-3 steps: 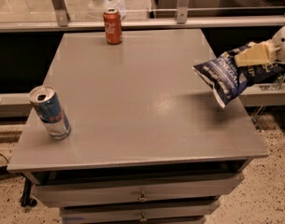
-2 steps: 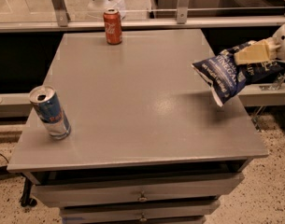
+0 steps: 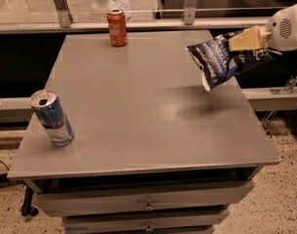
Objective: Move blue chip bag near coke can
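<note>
At 2 o'clock over tabletop, tool clamped on blue chip bag, bag hanging at tool's 8 o'clock, coke can 11 o'clock

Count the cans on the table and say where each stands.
2. The coke can stands at the far edge, left of centre; the blue-and-silver can stands near the front left corner. The gripper holds the blue chip bag above the right edge.

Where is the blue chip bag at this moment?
The blue chip bag hangs at the right of the camera view, held by the gripper above the right edge of the grey table, far from the coke can.
</note>
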Robot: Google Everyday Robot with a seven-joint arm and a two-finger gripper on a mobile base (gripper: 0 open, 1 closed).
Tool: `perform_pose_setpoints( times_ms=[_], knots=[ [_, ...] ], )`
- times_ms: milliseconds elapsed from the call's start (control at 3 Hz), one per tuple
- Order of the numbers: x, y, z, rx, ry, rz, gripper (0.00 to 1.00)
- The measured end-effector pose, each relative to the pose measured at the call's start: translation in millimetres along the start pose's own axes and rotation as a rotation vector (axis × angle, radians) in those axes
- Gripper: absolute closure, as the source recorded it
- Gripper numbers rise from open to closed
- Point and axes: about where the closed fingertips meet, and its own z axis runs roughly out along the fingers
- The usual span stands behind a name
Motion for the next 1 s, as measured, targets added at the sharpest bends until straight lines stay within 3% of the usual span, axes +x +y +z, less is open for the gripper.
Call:
perform_pose_setpoints(
  times_ms=[667,1000],
  knots=[
    [-94.4,-33.6,81.3,0.084,-0.181,0.135,1.00],
    [-119.7,-50.1,125.9,0.118,-0.215,0.197,1.00]
  ],
)
